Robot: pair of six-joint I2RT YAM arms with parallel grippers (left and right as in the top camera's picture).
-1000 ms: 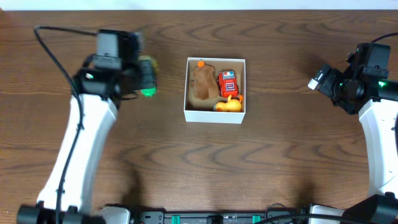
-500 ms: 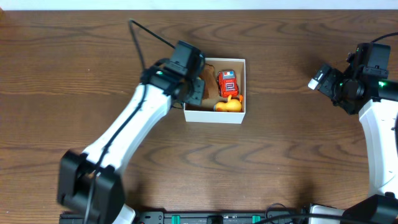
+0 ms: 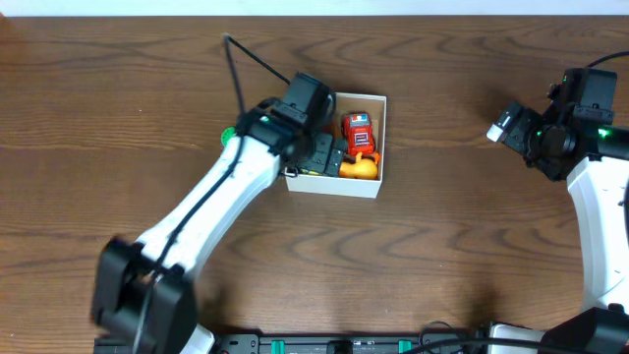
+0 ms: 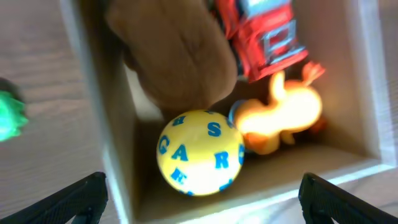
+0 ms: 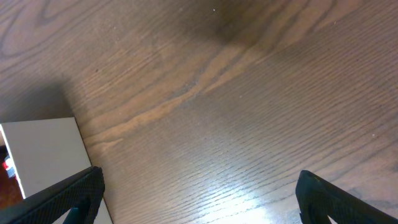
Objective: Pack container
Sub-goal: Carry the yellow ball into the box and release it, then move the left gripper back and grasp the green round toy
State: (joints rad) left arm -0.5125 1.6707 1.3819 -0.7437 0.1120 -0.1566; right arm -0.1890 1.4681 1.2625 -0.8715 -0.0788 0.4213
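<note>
The container point(image 3: 364, 96) is a small white box with a tan inside, at the table's middle. It holds a red car point(image 3: 359, 131), a yellow duck point(image 3: 360, 167), a brown plush point(image 4: 174, 56) and a yellow ball with blue letters point(image 4: 200, 152). My left gripper point(image 3: 326, 154) hangs over the box's left half and hides the plush and ball from above. Its jaws point(image 4: 208, 202) are spread wide, and the ball lies free below them against the box wall point(image 4: 99, 124). My right gripper point(image 5: 200, 198) is open over bare wood, far to the right point(image 3: 511, 126).
A small green toy point(image 3: 228, 137) lies on the table just left of the box point(image 4: 9, 115). The left arm's cable arches over the table behind the box. The box's white outer wall point(image 5: 40, 152) shows at the left edge of the right wrist view.
My left arm swung from the left side to above the box, and its jaws opened. The yellow ball now lies inside. The box turned slightly. The right arm stayed still.
</note>
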